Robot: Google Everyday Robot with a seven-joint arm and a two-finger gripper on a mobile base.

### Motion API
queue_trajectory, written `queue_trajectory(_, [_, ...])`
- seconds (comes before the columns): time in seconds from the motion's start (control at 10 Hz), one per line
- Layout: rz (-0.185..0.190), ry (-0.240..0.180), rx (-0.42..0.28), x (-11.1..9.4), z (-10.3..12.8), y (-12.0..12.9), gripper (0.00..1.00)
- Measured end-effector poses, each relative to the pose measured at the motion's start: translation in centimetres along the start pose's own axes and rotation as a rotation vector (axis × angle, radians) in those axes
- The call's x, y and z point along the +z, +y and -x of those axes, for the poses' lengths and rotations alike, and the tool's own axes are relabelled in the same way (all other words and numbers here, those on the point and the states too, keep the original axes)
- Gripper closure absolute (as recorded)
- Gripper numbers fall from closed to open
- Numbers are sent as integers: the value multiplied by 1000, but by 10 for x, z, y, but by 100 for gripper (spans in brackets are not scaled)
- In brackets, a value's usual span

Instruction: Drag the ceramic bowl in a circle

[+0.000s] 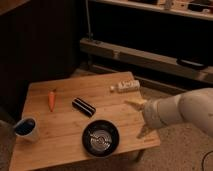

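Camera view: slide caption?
Gripper, fingers open, at the right edge of the wooden table, right of the untouched ceramic bowl; cup, carrot and black block lie farther left.

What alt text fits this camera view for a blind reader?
A robot's white arm reaches in from the right, its open end effector beside the black bowl at the front of a wooden table. A carrot, black block and cup lie farther off.

Black bowl (101,138) with silvery rings inside, near the front edge of the pale wood table (60,145); orange carrot (52,99); black ribbed block (83,107); white cup (26,128), blue inside; white arm (185,112), its tan gripper (141,118) at the right edge.
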Motion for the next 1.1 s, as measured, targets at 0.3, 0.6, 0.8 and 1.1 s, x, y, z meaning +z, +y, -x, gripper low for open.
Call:
queue_trajectory(0.3, [74,-57,-192,4,-4,-3,20])
queue_trajectory(0.6, [45,-26,-246,-1,6,-9,20])
queue_trajectory(0.8, [22,-20,-447,7,20,-10,20])
queue_trajectory(1.1, [17,-28,-800,43,36,4,20])
